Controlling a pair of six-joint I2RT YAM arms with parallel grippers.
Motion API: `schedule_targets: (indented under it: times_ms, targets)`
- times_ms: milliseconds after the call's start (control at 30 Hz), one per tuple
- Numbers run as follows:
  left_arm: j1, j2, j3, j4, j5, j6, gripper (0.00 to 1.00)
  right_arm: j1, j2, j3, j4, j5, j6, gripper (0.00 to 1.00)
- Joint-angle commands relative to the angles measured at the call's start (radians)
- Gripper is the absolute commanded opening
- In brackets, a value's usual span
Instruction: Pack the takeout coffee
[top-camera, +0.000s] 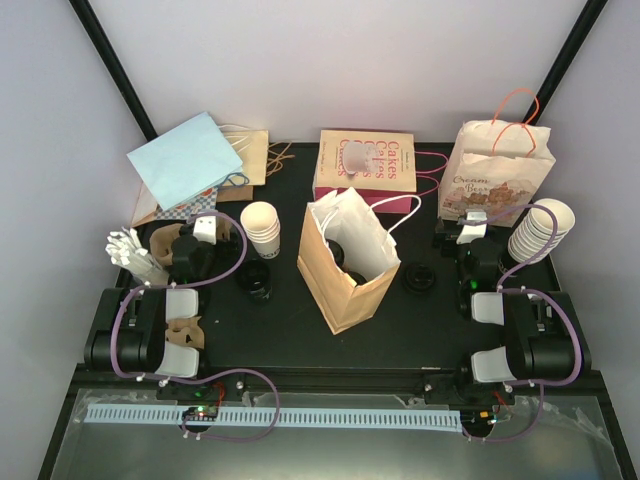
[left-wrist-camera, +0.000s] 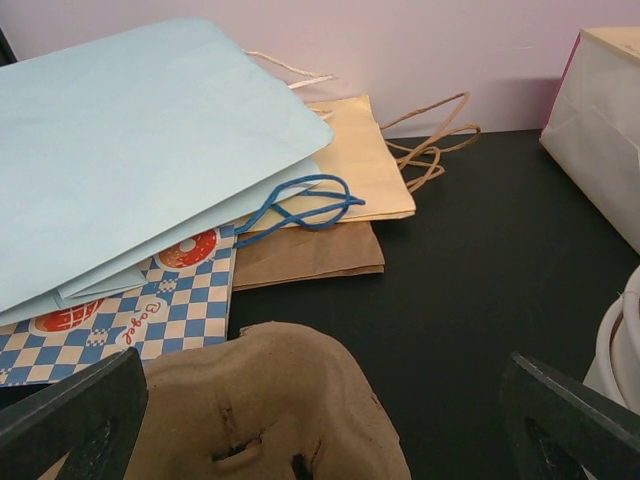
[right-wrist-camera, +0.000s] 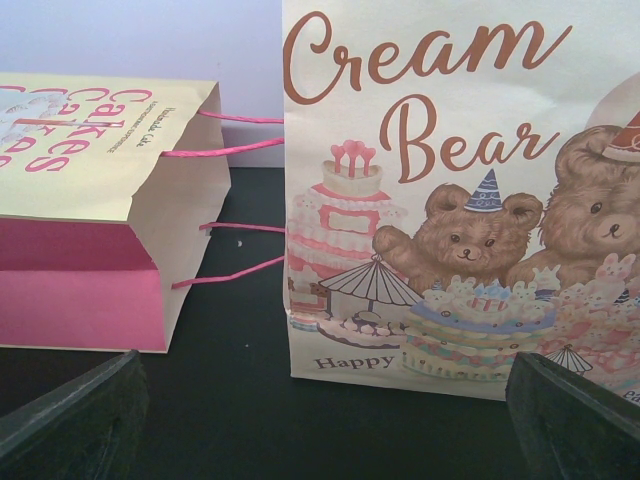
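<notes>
Left gripper (left-wrist-camera: 320, 430) is standing released above the pulp cup carrier (left-wrist-camera: 270, 390). Right gripper (right-wrist-camera: 320, 425) is likewise released, grasping nothing. Takeout coffee (top-camera: 336, 252) is showing only as a dark lid-like shape inside the upright brown paper bag (top-camera: 340, 300) mid-surface (top-camera: 290, 335); identification uncertain.

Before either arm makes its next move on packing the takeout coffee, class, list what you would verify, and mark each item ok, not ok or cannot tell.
1. Left gripper open and empty: ok.
2. Right gripper open and empty: ok.
3. Brown paper bag upright, mouth open: ok.
4. Black lid lying free to the right of the bag: ok.
5. A single cup set apart for packing: cannot tell; only the left cup stack and right cup stack show.
6. Bag's inside free of obstructions: cannot tell; it is in shadow.
</notes>
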Motion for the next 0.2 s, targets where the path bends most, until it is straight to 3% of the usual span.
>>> schedule_targets:
  times_ms: [0,167]
  targets:
    - [-0.006,-0.014,0.033,0.017,0.021,0.016,0.99,-0.006,-0.005,0.016,0.052,-0.002,0.006,1.00]
    - [-0.006,-0.014,0.034,0.014,0.021,0.015,0.99,-0.006,-0.005,0.016,0.052,-0.001,0.006,1.00]
